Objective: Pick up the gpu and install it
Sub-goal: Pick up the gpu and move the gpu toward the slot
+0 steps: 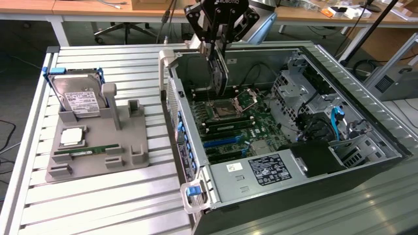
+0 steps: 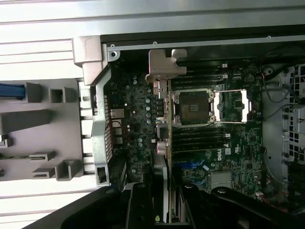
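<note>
The gpu [image 1: 219,78] is a thin dark card with a silver end bracket [image 2: 165,64]. It hangs on edge over the open computer case [image 1: 339,73], above the motherboard [image 1: 238,125], near the case's rear wall and the CPU socket [image 1: 224,107]. My gripper [image 1: 218,49] is shut on the card's upper edge, coming from above. In the wrist view the gpu [image 2: 163,119] runs edge-on between the black fingers [image 2: 142,202], beside the CPU socket [image 2: 193,107] and the RAM slots [image 2: 198,138]. The card's lower edge does not touch a slot.
A grey parts holder [image 1: 130,161] stands on the slatted table at the exterior view's left, carrying a silver hard drive [image 1: 75,98], a CPU [image 1: 72,137] and a green RAM stick [image 1: 85,151]. Inside the case are a power supply [image 1: 267,169], drive cages and cables [image 1: 336,122].
</note>
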You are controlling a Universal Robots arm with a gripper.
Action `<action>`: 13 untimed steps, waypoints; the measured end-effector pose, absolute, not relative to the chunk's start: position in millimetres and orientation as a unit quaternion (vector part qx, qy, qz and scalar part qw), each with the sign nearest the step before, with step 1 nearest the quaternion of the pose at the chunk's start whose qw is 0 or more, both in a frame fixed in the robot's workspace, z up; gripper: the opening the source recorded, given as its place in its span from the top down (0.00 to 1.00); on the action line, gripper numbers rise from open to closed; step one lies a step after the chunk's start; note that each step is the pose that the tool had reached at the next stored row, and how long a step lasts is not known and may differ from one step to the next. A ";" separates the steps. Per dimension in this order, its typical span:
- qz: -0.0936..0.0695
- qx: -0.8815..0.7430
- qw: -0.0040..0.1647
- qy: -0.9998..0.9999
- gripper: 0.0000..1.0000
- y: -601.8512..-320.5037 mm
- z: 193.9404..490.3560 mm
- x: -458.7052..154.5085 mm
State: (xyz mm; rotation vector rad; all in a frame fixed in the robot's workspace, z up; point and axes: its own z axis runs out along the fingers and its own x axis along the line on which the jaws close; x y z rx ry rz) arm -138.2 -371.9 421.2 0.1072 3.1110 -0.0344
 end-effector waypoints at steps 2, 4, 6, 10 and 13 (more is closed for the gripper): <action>-0.011 0.034 0.014 0.999 0.73 -371.9 421.2 -137.1; -0.011 0.034 0.014 0.999 0.73 -371.9 421.2 -136.3; -0.011 0.034 0.014 0.999 0.73 -371.9 421.1 -135.3; -0.011 0.034 0.014 0.999 0.73 -371.9 421.1 -132.8; -0.011 0.034 0.014 0.999 0.73 -371.9 421.1 -131.5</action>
